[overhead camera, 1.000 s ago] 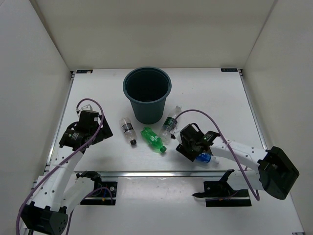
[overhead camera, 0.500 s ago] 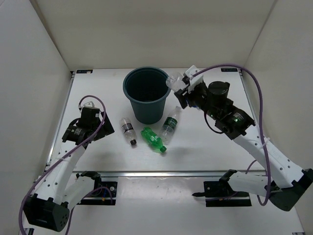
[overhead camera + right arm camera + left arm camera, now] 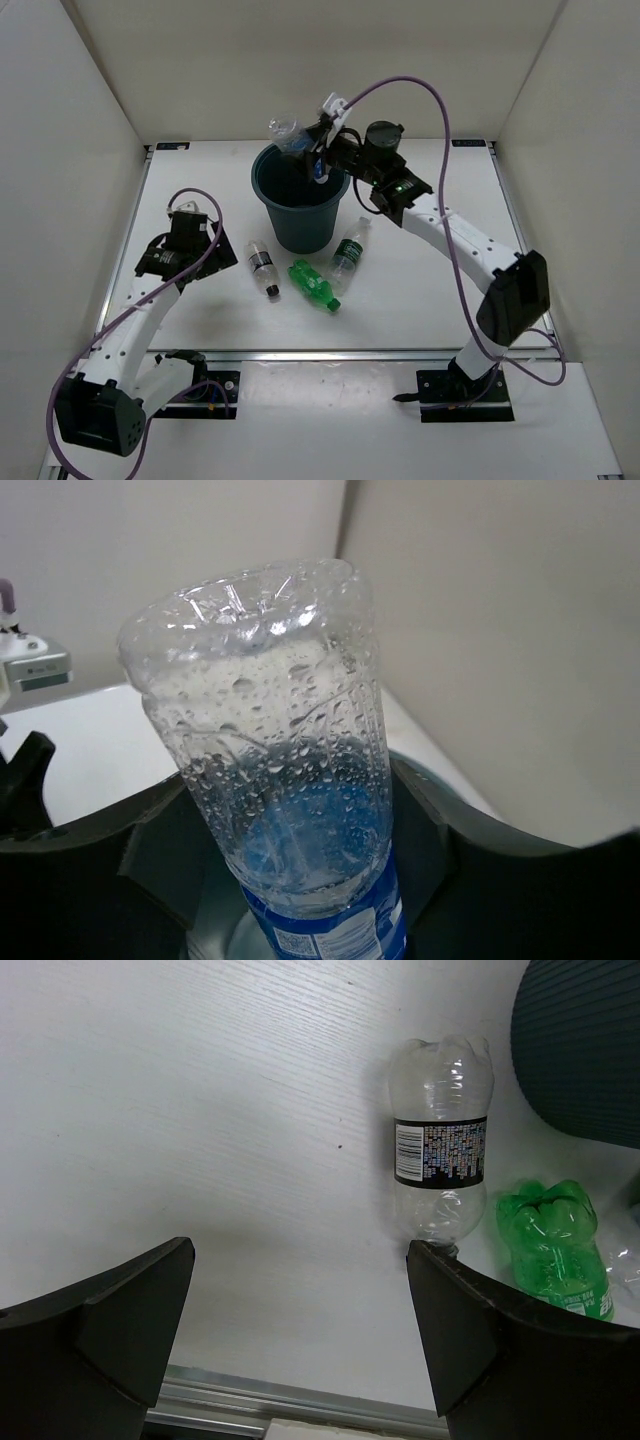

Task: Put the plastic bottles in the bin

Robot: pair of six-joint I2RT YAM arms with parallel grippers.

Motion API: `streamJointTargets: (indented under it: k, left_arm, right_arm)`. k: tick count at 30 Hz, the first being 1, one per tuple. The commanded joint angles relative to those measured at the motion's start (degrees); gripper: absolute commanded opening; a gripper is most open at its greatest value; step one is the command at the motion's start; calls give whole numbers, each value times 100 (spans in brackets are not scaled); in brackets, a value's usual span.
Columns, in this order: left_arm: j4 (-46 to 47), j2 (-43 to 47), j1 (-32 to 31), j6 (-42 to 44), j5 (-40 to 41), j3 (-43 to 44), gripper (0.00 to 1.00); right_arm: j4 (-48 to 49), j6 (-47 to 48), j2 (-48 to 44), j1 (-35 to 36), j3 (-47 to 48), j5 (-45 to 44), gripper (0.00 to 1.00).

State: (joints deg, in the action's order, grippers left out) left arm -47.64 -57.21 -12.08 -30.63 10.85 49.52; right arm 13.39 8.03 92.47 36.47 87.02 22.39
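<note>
My right gripper (image 3: 318,152) is opening around the clear bottle with the blue label (image 3: 291,133) and has it over the rim of the dark teal-grey bin (image 3: 300,232). In the right wrist view the bottle (image 3: 275,750) stands between my fingers, base up, with the bin's opening below. Three bottles lie on the table in front of the bin: a clear one with a dark label (image 3: 262,266), the green one (image 3: 314,285), and another clear one (image 3: 348,253). My left gripper (image 3: 200,265) is open and empty to the left of them; its view shows the dark-label bottle (image 3: 440,1150) and the green bottle (image 3: 555,1245).
White walls close in the table on three sides. A metal rail (image 3: 330,353) runs along the near table edge. Purple cables loop over both arms. The bin's wall shows at the top right of the left wrist view (image 3: 585,1050).
My right arm has picked the blue-label bottle up from the table at the front right, swung it up and left, and now has it over the bin. My left arm has shifted slightly.
</note>
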Motion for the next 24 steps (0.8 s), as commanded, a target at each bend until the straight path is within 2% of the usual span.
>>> streamJointTargets:
  k: [1, 2, 5, 6, 10, 12, 15, 17, 22, 24]
  left_arm:
    - [246, -27, 56, 57, -109, 120, 98]
    - [246, -53, 65, 49, -188, 93, 99]
    - [325, -167, 100, 22, -258, 93, 99]
    - [360, -202, 22, 22, -276, 93, 99]
    - [510, -369, -31, -22, -390, 154, 98]
    - [598, -483, -93, -30, -461, 172, 99]
    - [712, -711, -207, -5, -488, 278, 99]
    - [817, -861, -339, -57, -435, 400, 99]
    - [1054, -1354, -682, -179, -391, 419, 99]
    - [1230, -1546, -752, -320, -408, 270, 99]
  right_arm:
    - [771, -661, 236, -43, 456, 660, 59]
    - [771, -706, 254, -52, 517, 722, 62]
    - [849, -628, 114, -104, 316, 574, 85]
    - [858, -558, 18, -61, 176, 321, 98]
    - [420, -355, -430, -61, 122, -566, 99]
    - [148, -661, -694, -218, 8, -1304, 99]
    - [-379, -1433, -1291, -622, -518, -1676, 99]
    - [-1098, -1839, -1835, -1157, -1097, -1738, 100]
    - [-2679, -2033, -2986, -2213, -2520, -2643, 99]
    - [-3443, -2244, -3461, -3246, -2970, -2531, 99]
